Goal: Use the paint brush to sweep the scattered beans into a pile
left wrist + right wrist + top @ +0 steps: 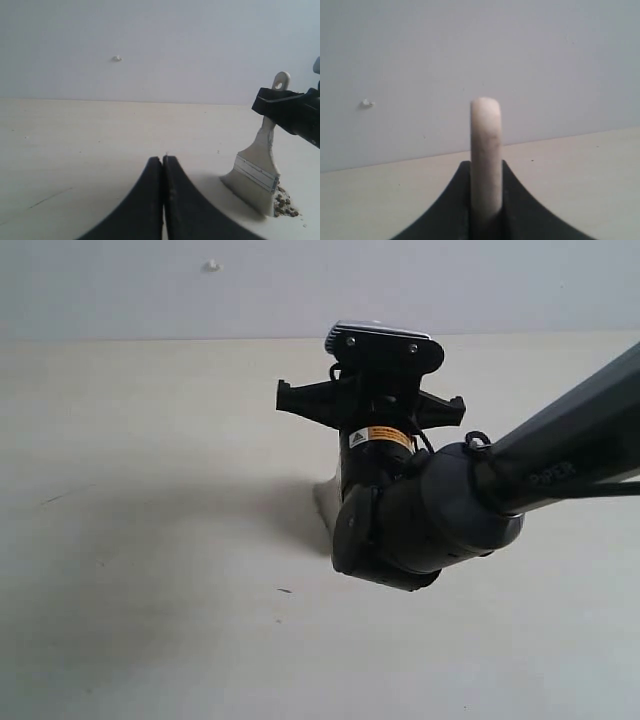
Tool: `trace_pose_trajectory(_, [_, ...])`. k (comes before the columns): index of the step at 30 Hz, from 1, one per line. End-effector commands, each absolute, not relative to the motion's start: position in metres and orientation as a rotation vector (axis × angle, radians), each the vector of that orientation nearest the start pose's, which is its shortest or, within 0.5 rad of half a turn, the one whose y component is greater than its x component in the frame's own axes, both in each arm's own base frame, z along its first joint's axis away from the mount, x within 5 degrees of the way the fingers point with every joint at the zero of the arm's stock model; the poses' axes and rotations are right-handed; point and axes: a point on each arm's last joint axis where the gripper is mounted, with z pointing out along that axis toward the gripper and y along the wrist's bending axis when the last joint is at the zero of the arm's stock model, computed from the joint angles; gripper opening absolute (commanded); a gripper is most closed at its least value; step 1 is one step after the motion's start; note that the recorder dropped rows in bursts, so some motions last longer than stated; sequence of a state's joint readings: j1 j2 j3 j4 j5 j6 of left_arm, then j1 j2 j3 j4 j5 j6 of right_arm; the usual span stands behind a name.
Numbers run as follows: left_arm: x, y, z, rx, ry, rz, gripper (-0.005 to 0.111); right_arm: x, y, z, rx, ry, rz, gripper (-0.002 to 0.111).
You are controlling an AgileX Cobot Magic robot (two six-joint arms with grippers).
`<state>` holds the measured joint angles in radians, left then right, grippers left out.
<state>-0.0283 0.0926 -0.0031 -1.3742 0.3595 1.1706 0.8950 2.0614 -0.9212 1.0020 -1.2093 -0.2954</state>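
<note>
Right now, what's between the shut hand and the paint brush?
Only bare table, seen in the left wrist view, between the left hand and the paint brush. The beans lie beyond the brush.

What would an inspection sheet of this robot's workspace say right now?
Surface: pale tabletop, a few faint marks.
Job's things: paint brush slightly tilted, bristles on the tabletop; beans heaped beside the bristles.
Clutter: nothing seen.
Grippers: left gripper jaws shut, empty; right gripper jaws slightly open around the brush handle.
Cables: black cable along the right arm.
Surroundings: plain pale wall with one white fleck.
</note>
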Motion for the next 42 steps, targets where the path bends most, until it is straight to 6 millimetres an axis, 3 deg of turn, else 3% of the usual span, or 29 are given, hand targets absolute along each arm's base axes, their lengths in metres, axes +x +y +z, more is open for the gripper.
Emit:
trace_pose_trajectory(1, [0.057, -0.034, 0.201, 0.146, 1.66, -0.459, 0.0, 0.282, 0.245, 0.148, 0.113, 1.602, 0.108, 0.0])
trace_pose_trajectory(8, [0.057, -0.034, 0.201, 0.146, 1.66, -0.459, 0.0, 0.274, 0.249, 0.176, 0.122, 1.553, 0.174, 0.0])
trace_pose_trajectory(14, [0.057, -0.034, 0.201, 0.146, 1.66, -0.459, 0.0, 0.264, 0.245, 0.192, 0.031, 1.504, 0.242, 0.0])
trace_pose_trajectory(21, [0.057, -0.034, 0.201, 0.146, 1.66, -0.459, 0.0, 0.235, 0.22, 0.2, -0.082, 1.493, 0.3, 0.0])
trace_pose_trajectory(26, [0.057, -0.034, 0.201, 0.146, 1.66, -0.459, 0.0, 0.209, 0.206, 0.207, -0.271, 1.441, 0.37, 0.0])
trace_pose_trajectory(32, [0.057, -0.034, 0.201, 0.146, 1.66, -0.459, 0.0, 0.19, 0.182, 0.217, -0.315, 1.408, 0.344, 0.0])
trace_pose_trajectory(42, [0.057, -0.034, 0.201, 0.146, 1.66, -0.459, 0.0, 0.156, 0.157, 0.209, -0.521, 1.364, 0.364, 0.0])
